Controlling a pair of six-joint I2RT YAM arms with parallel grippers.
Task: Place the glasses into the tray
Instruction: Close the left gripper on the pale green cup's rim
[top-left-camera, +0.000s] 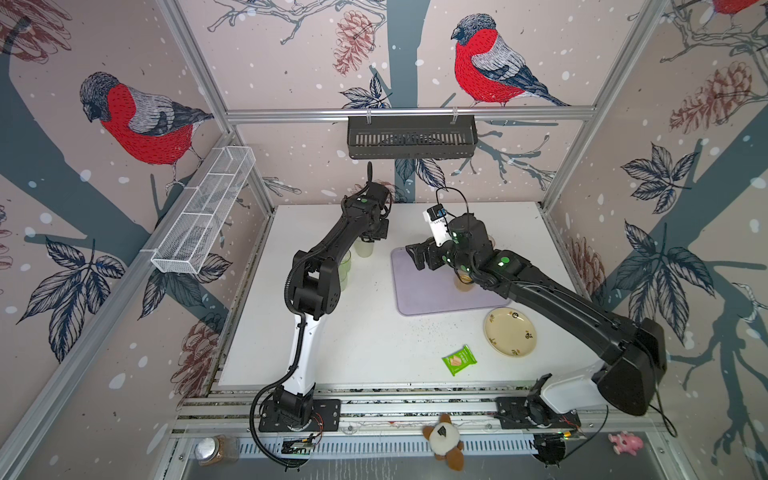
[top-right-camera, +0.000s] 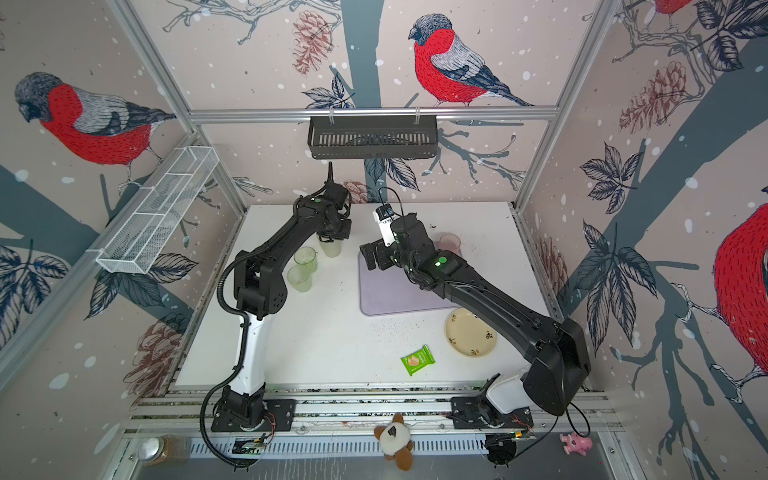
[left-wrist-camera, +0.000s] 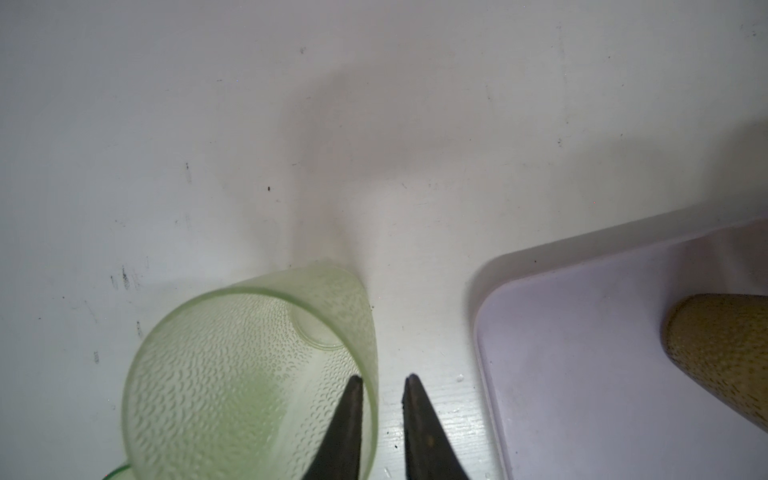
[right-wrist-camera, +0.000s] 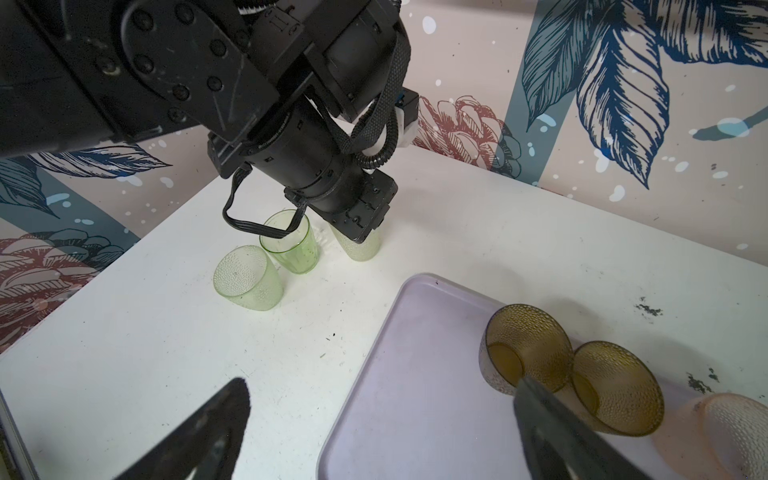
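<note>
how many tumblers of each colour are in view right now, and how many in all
green tumblers: 3
amber-brown tumblers: 2
pink tumbler: 1
total in view: 6 (more may be hidden)

nothing can be read: the white camera box on the right arm carries small dark lettering, too blurred; the green packet has print too small
</note>
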